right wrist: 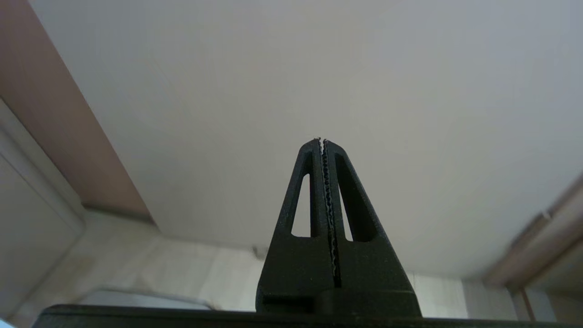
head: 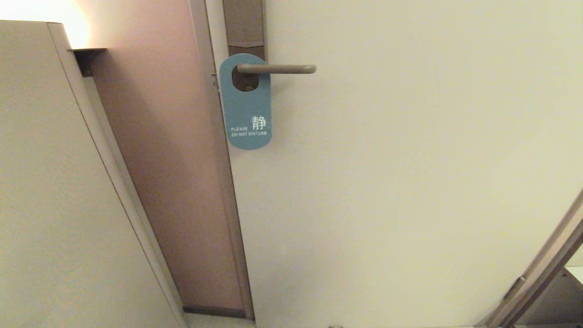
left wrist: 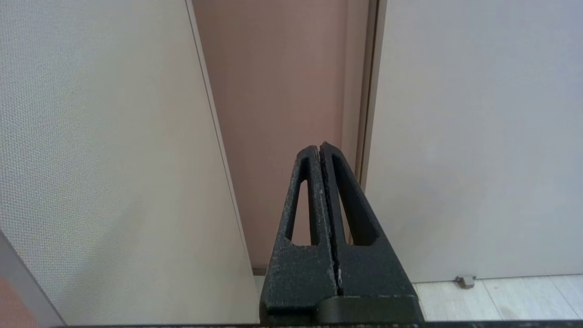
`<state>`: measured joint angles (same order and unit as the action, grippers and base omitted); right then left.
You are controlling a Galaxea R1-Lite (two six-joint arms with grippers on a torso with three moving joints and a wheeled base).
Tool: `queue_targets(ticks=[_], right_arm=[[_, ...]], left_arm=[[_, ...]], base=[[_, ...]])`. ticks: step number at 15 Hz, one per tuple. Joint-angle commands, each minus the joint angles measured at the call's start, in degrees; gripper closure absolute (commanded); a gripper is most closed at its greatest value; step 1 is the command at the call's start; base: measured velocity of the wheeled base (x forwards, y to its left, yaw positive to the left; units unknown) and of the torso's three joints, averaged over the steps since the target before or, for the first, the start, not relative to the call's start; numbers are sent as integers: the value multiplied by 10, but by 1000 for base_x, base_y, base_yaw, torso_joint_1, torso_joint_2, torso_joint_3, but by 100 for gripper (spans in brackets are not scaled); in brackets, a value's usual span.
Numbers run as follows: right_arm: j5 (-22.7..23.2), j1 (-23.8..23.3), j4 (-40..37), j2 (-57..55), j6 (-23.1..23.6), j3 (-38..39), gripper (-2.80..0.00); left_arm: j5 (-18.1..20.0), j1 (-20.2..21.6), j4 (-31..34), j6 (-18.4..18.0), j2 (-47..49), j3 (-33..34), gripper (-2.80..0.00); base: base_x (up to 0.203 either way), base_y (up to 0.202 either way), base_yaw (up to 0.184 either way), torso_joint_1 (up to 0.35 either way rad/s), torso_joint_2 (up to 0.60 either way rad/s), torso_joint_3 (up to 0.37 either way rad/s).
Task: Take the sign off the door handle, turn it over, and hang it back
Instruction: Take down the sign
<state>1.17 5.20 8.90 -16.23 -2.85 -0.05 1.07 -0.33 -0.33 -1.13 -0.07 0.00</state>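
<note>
The sign, blue-grey side out with white text, hangs by its oval hole on the door handle, a straight beige-grey lever on a tall brown-grey backplate. Neither arm shows in the head view. In its wrist view my left gripper is shut and empty, low down and facing the door's edge near the floor. My right gripper is likewise shut with nothing in it, pointing at the lower part of the pale door. The sign and handle appear in neither wrist view.
A pinkish-brown recessed panel runs along the door frame left of the door, beside a beige wall panel. A small doorstop sits on the pale floor at the door's foot. A second frame angles in at lower right.
</note>
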Motion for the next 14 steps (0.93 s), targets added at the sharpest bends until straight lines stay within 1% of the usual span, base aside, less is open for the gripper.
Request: queue_targets(ticks=[1, 3, 8, 12, 13, 14], right_arm=[[12, -30, -24, 8, 4, 0, 0], [7, -33, -37, 26, -2, 0, 0], [7, -48, -37, 109, -3, 0, 0], [6, -50, -37, 159, -2, 0, 0], [2, -50, -37, 162, 4, 0, 0], [-14, -50, -44, 162, 16, 0, 0]], left_arm=[[1, 0, 0, 0, 1, 0, 0], [0, 0, 0, 0, 1, 0, 0], [0, 0, 0, 0, 1, 0, 0], [0, 0, 0, 0, 1, 0, 0], [0, 0, 0, 0, 1, 0, 0], [0, 0, 0, 0, 1, 0, 0]], base=[[0, 0, 0, 0, 0, 0], [0, 0, 0, 0, 0, 0], [0, 0, 0, 0, 0, 0], [0, 0, 0, 0, 0, 0], [0, 0, 0, 0, 0, 0], [0, 0, 0, 0, 0, 0]])
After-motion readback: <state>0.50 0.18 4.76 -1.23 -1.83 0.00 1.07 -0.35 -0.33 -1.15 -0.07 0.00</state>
